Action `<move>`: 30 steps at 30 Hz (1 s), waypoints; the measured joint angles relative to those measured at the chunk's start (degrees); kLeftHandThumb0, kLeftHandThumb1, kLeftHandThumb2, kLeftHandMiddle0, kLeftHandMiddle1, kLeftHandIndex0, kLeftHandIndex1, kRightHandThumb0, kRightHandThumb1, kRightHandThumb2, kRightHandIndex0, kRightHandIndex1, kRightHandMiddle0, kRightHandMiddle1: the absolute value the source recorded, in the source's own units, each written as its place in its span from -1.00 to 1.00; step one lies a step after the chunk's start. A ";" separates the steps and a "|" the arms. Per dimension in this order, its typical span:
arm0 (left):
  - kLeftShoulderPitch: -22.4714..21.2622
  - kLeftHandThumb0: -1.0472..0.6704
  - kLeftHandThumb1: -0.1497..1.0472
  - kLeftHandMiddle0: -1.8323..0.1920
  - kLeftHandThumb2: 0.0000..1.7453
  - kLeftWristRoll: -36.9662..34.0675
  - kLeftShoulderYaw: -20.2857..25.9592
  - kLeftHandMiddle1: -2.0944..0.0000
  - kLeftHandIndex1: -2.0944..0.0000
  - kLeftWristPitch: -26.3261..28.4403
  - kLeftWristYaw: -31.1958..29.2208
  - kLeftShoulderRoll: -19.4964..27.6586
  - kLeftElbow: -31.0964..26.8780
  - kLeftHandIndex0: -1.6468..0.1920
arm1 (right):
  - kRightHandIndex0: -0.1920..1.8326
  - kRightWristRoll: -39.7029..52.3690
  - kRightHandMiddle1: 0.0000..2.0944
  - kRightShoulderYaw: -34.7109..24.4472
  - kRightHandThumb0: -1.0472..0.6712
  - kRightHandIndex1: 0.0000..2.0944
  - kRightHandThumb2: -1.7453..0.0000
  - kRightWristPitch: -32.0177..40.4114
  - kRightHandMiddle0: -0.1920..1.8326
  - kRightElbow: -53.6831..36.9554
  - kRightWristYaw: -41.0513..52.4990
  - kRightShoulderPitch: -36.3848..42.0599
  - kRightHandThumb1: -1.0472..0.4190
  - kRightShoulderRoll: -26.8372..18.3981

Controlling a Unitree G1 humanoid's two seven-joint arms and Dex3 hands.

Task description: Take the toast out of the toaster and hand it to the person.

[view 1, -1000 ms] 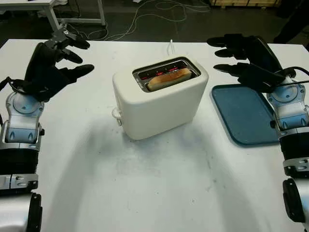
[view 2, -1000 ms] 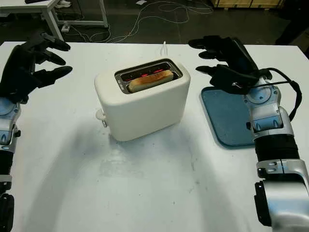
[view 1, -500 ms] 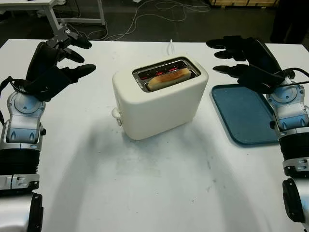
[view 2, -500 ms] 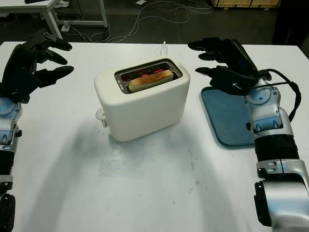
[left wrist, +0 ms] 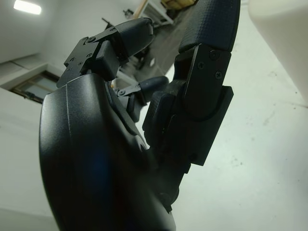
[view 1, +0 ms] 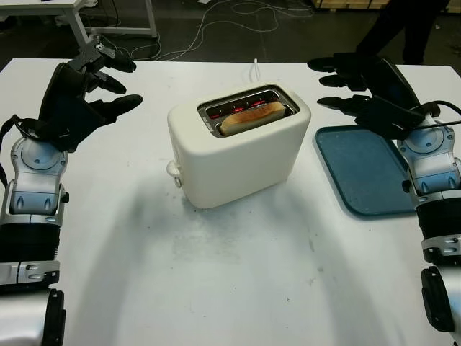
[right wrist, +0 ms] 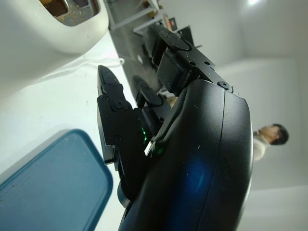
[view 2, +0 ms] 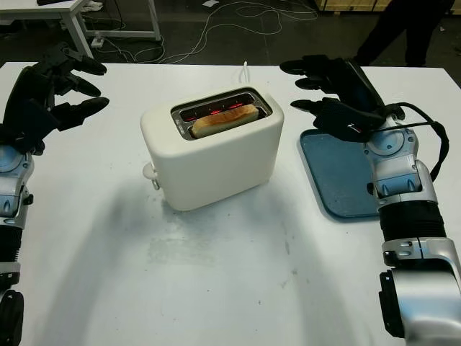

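Observation:
A cream toaster stands in the middle of the white table, its slots glowing red. A browned slice of toast sticks up from the nearer slot. My left hand hangs open above the table to the left of the toaster, well apart from it. My right hand is open to the right of the toaster, above the far end of the blue tray, also clear of the toaster. A person's dark legs are beyond the far right edge of the table.
A blue tray lies empty on the table to the right of the toaster. The toaster's white cord runs off the far edge. Cables trail over the dark floor behind, and a white table leg stands at the far left.
A person has walked into sight beyond the table's far right corner. My left hand has shifted very slightly; the right hand, toaster and toast have stayed put.

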 measured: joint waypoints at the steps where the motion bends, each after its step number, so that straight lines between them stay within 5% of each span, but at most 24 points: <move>1: 0.00 -0.97 0.79 0.50 -0.82 0.15 -0.08 -0.32 -0.18 0.00 0.00 -0.03 0.16 0.52 | -0.07 0.08 -1.00 -0.04 0.11 -0.95 1.00 0.00 -0.13 0.00 0.00 0.06 -0.80 0.00; 30: 0.00 -0.95 0.79 0.50 -0.87 -0.82 0.23 -0.31 -0.16 0.46 -0.12 -0.32 0.44 0.52 | -0.07 0.60 -0.99 0.03 0.05 -0.97 1.00 0.06 -0.13 0.32 0.58 0.32 -0.79 0.07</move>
